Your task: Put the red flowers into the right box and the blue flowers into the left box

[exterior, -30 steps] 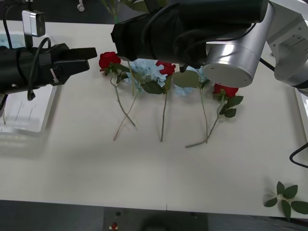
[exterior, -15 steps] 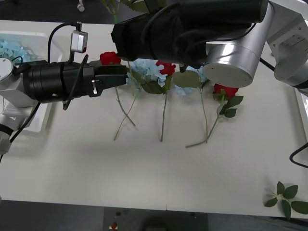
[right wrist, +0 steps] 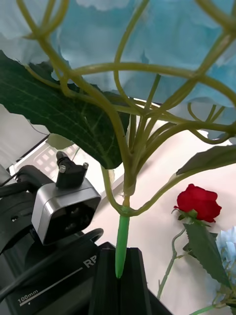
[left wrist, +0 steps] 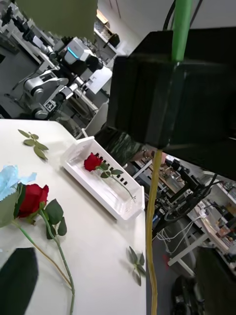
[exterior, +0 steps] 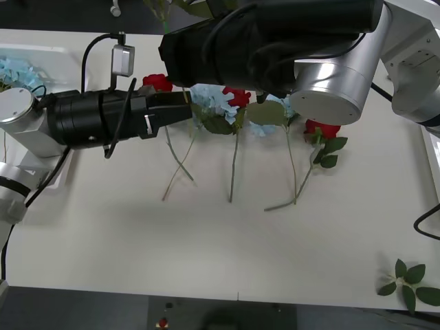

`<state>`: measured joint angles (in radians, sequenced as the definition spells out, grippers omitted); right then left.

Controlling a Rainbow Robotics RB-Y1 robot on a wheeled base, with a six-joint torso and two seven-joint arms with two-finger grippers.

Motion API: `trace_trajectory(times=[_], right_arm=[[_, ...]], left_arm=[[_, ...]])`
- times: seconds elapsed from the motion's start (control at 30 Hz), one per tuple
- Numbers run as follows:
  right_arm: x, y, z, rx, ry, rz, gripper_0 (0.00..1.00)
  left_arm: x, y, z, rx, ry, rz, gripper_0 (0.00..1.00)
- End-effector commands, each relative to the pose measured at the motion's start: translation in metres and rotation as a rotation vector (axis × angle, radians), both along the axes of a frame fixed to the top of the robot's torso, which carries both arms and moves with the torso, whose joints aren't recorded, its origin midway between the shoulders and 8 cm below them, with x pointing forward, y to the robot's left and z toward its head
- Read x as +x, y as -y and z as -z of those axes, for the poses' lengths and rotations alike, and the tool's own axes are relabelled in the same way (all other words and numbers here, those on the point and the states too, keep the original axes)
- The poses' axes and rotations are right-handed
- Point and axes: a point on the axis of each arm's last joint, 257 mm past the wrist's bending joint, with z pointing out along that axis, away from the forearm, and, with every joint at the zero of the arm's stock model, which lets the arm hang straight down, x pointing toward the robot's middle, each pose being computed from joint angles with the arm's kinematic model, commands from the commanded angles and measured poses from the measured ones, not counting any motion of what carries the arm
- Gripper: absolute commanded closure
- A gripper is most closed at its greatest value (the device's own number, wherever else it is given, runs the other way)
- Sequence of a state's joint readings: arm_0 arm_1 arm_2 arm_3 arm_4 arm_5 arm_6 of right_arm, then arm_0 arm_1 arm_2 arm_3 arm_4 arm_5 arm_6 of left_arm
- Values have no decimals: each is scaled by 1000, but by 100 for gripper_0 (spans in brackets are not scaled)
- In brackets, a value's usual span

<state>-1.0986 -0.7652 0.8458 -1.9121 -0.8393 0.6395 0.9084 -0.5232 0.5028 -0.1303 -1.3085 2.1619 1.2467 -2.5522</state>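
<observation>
The right pincer (right wrist: 120,275) is clamped on a blue flower's stem (right wrist: 122,241), high over the desk (exterior: 227,240). The left pincer (exterior: 180,110) reaches alongside; its fingers are open. The near desk lies bare.

Near half of table (exterior: 206,247) bare, free passage. Far side crowded: right arm (exterior: 289,41) overhangs flower row (exterior: 234,110); left end effector (exterior: 184,108) reaches in w/ little clearance.

Black cylindrical forearms with silver-white joints, looping black cables, and what looks like a small grey wrist camera (exterior: 124,59).
</observation>
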Motion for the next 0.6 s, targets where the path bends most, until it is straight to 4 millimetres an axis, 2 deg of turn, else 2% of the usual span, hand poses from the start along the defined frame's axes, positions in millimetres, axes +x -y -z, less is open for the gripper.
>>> trace_trajectory(times=[0.03,0.6], right_arm=[[-8,-13,-28,37,29,-24,100],[-8,-13,-28,37,29,-24,100]], left_arm=[[-2,-1,-17,-3,80,-3,100],[-1,-3,-19,-2,89,-8,100]])
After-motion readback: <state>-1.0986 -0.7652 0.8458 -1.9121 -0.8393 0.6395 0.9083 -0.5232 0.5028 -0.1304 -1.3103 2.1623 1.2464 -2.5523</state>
